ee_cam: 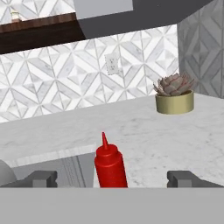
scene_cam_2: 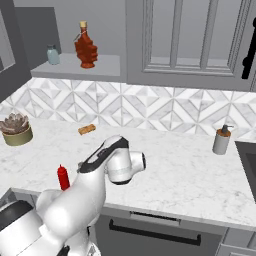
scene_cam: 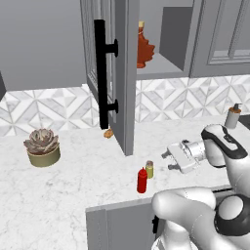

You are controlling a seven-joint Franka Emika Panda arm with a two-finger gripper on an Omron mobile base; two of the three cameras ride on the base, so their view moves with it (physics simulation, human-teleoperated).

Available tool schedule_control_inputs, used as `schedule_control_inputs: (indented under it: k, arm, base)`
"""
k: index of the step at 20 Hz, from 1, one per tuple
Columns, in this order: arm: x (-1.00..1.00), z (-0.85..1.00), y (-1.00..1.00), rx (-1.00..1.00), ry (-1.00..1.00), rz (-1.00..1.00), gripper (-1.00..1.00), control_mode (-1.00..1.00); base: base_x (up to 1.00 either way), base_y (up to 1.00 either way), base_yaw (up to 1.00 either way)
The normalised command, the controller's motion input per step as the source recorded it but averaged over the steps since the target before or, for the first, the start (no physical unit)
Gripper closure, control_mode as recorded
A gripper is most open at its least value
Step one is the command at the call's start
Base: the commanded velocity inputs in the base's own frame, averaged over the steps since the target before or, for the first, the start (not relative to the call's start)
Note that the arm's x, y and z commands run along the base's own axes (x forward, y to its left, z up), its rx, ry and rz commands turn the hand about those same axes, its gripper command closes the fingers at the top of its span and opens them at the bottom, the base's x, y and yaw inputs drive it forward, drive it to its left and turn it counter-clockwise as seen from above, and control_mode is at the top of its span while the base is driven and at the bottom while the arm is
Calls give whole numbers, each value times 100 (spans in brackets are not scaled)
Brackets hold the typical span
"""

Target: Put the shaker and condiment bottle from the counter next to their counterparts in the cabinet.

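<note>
On a white marble desk (scene_cam: 73,195) near its front edge, the red condiment bottle (scene_cam: 142,180) stands upright with the small yellow-olive shaker (scene_cam: 149,169) just beside it, on the side toward the wall. From the left base camera, the gripper (scene_cam: 169,159) hovers just to the right of the pair, level with them and touching neither; its fingers (ee_cam: 43,178) are spread wide, and through the hand camera the red bottle sits framed between the two dark tips.

Above, the grey cabinet (scene_cam: 161,73) hangs open, its panelled door (scene_cam: 114,73) with the long black bar handle (scene_cam: 101,73) swung out over the desk. On the cabinet's shelf stands a dark orange-red, leaf-shaped bottle (scene_cam_2: 86,46) with a yellowish cap, and near it, further along the shelf, a small pale blue-grey jar (scene_cam_2: 53,55); the two stand apart.

Elsewhere on the desk, a reddish-grey succulent sits in a low olive-gold pot (scene_cam: 43,148) well to the left, a small tan morsel (scene_cam_2: 86,130) lies by the patterned tile backsplash, and a grey pump dispenser (scene_cam_2: 221,140) with a tan top stands far right. No label or writing can be read on any container.
</note>
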Motion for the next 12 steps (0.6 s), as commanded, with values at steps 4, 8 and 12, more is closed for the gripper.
schedule_control_inputs:
  k: [4,8,12]
  arm:
    - [16,-9,9,0,0,3,-100,-100]
    - [32,-29,29,0,0,9,-100,-100]
    - [29,-15,20,0,0,5,-100,-100]
  base:
    - [0,0,0]
    - [0,0,0]
    - [0,0,0]
